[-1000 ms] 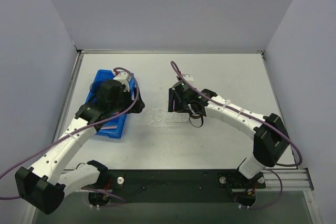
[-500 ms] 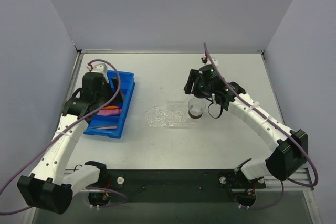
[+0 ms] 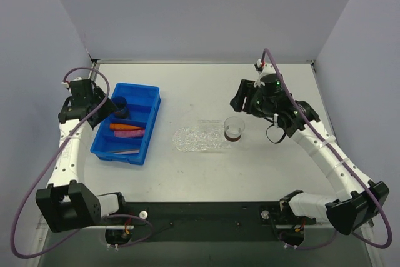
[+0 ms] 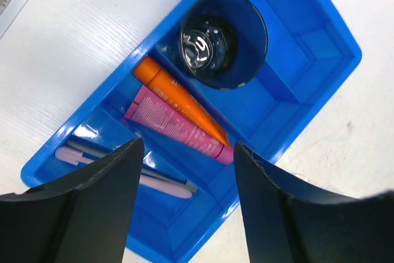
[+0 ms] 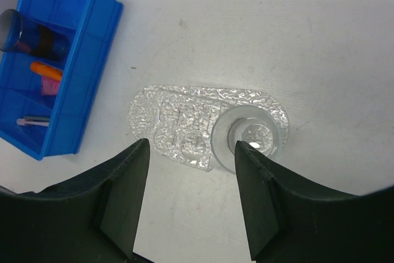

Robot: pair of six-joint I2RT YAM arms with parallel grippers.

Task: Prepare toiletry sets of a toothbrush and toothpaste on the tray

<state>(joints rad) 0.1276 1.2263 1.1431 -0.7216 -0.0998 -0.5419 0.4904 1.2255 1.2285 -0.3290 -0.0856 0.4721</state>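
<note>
The clear bumpy tray (image 3: pixel 195 139) lies mid-table and also shows in the right wrist view (image 5: pixel 178 124). The pale pink toothbrush (image 3: pixel 127 152) (image 4: pixel 163 187), the orange toothpaste tube (image 3: pixel 120 127) (image 4: pixel 178 100) and the magenta tube (image 3: pixel 130 134) (image 4: pixel 175 129) all lie in the blue bin (image 3: pixel 153 123). My left gripper (image 3: pixel 94 101) (image 4: pixel 188 145) is open and empty, high above the bin's left side. My right gripper (image 3: pixel 240 99) (image 5: pixel 192 143) is open and empty, raised behind and to the right of the tray.
A clear cup with a dark bottom (image 3: pixel 233 129) (image 5: pixel 249 140) stands on the tray's right end. A second such cup (image 3: pixel 120 105) (image 4: pixel 223 39) stands in the bin's second-farthest compartment. Grey walls enclose the table on three sides.
My right gripper let go of the cup on the tray's right end and drew back to the right. My left arm swung left, off the bin, uncovering its contents.
</note>
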